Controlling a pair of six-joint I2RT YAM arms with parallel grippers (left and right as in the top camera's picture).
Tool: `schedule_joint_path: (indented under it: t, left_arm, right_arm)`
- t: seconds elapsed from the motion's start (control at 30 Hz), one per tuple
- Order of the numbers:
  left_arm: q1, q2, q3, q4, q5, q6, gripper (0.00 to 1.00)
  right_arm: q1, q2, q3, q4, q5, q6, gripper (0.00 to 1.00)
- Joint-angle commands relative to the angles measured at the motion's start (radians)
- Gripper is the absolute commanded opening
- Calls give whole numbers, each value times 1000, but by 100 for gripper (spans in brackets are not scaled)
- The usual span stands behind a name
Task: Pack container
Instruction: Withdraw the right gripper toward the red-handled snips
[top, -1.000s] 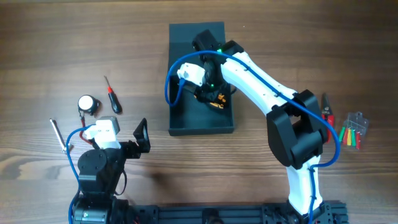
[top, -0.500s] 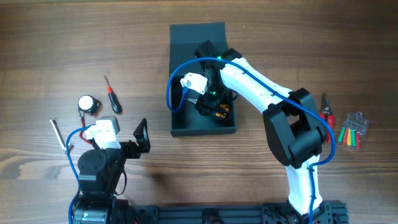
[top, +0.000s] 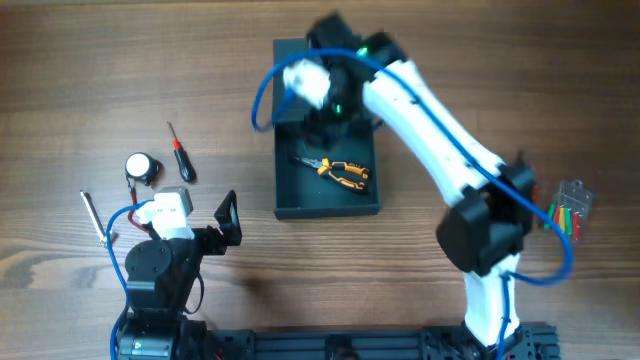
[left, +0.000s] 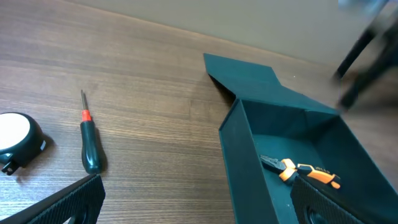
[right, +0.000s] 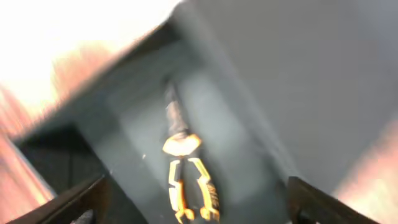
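Teal-grey and matte, the container (top: 325, 209) sits mid-desk on the wooden desk (top: 80, 60), its flap lid (top: 290, 55) folded back flat on the far side. On its floor we see orange-handled pliers (top: 340, 172) lying across the middle, nose toward the left wall. The right hand (top: 322, 118) hangs above the far part of the box and touches nothing. It is badly smeared in the overhead view, but in the wrist view its fingers (right: 81, 199) appear spread wide with nothing between them. The left hand (top: 228, 220) hovers at the near left, well apart from the container, its fingers (left: 74, 199) also wide apart and empty. Left of the box we find a small screwdriver (top: 180, 153), a round black-and-white tape measure (top: 142, 167) and a slim metal tool (top: 92, 217). On the right lie red-handled cutters (top: 525, 185) beside a clear case (top: 570, 205) of coloured bits.
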Motion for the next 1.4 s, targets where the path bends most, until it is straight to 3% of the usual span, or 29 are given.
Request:
schedule_joint_path:
  t: [0.0,0.1,0.2,0.3,0.5,0.6,0.93,1.37]
  left_arm:
    - [5,2,21,2,-6,-13,100]
    - [5,2,21,2,-6,-13,100]
    - [5,2,21,2,-6,-13,100]
    - [5,2,21,2,-6,-13,100]
    - [5,2,21,2,-6,-13,100]
    - [5,2,21,2,-6,-13,100]
    - [5,2,21,2,-6,-13,100]
    - [5,2,21,2,-6,-13,100]
  right_arm:
    - [-94,-195,204,-60,322,409,99]
    - [-245,-298,224,-138,338,608,100]
    - [-411,-352,224,-247,339,682,100]
    - [-576,-357,217,-359,346,682,100]
    - [-750,-358,-9,-344,263,589,100]
    - [-798,-358,-198,-269,263,525,100]
    - [-840,-358,-735,93,217,529,100]
    - [-840,-358,-1099,501,182,529,100]
